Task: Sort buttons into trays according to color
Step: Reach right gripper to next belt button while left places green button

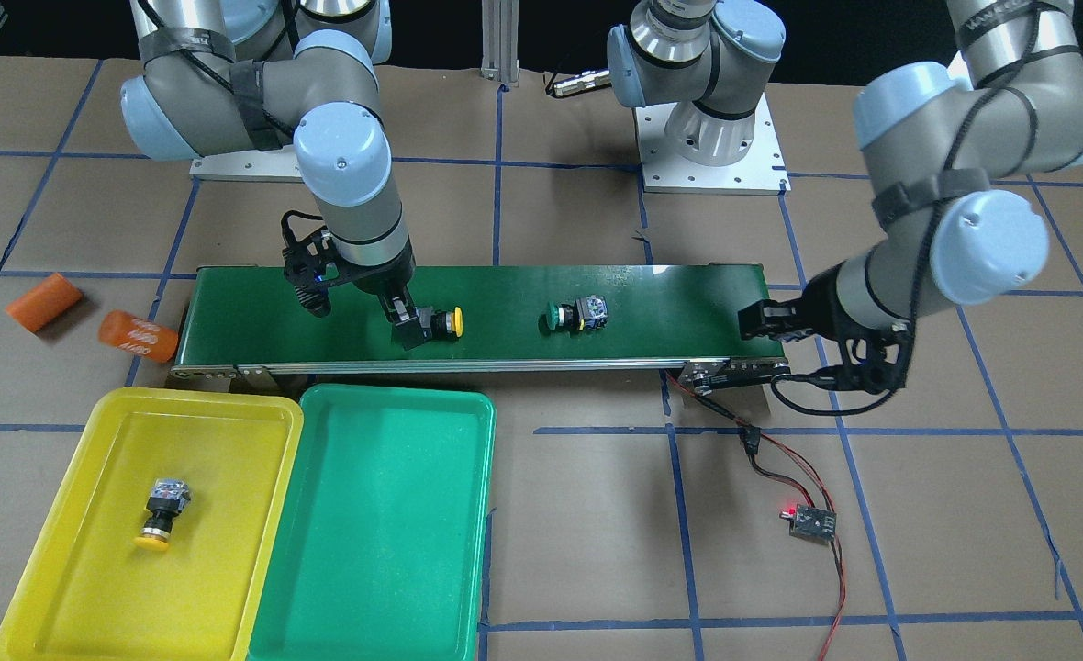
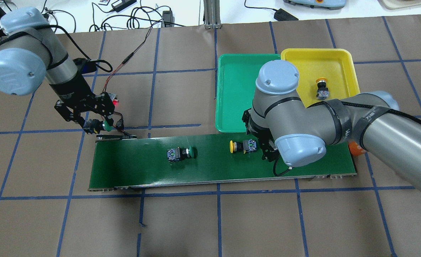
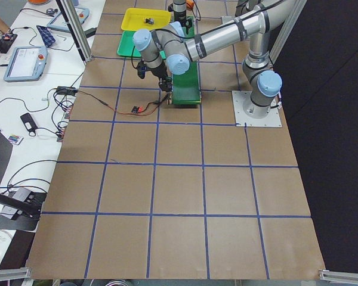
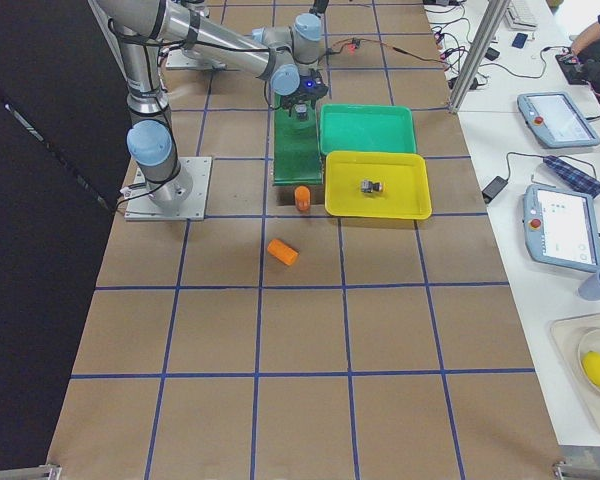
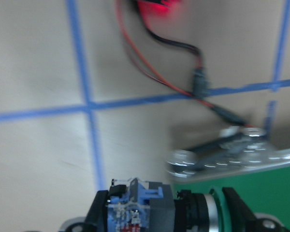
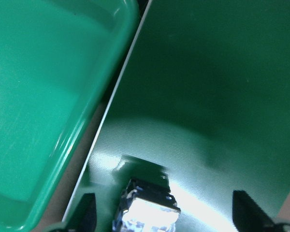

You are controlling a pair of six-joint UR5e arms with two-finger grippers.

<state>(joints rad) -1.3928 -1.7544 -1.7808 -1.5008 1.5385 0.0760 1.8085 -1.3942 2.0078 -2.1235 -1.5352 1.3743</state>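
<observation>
Buttons sorted so far? (ops)

One of four, by my read. First yellow button [image 1: 161, 514] lies on its side in the yellow tray [image 1: 220, 551]. Nothing else is placed. (rig)

Green tray? (ops)

Green tray [image 1: 376, 523] holds nothing. It sits touching the yellow tray, just beside the conveyor belt [image 1: 670, 303]. (rig)

Where are the other three? (ops)

Two are on the belt, both on their sides: second yellow button [image 1: 441, 323] about mid-belt, belt green button [image 1: 575, 315] a short way past it toward the far end. Third is the held green button [image 2: 105, 125], at the belt's far end from the trays, just off its edge. (rig)

Grippers? (ops)

Left gripper [image 5: 166, 215] is clamped on the held green button; the button fills the gap between the fingers [image 5: 99, 215]. Right gripper [image 6: 166, 210] is down at the second yellow button, jaws spread wide with the switch block between them, nearer one finger. Not gripping it, per the wrist view. (rig)

What's left? (ops)

My guess: close on that yellow and move it to the yellow tray. Both greens need to reach the green tray, and the held one has the whole belt length to cover. The orange cylinders [image 1: 43, 301] off the belt's tray end aren't part of it. (rig)
</observation>
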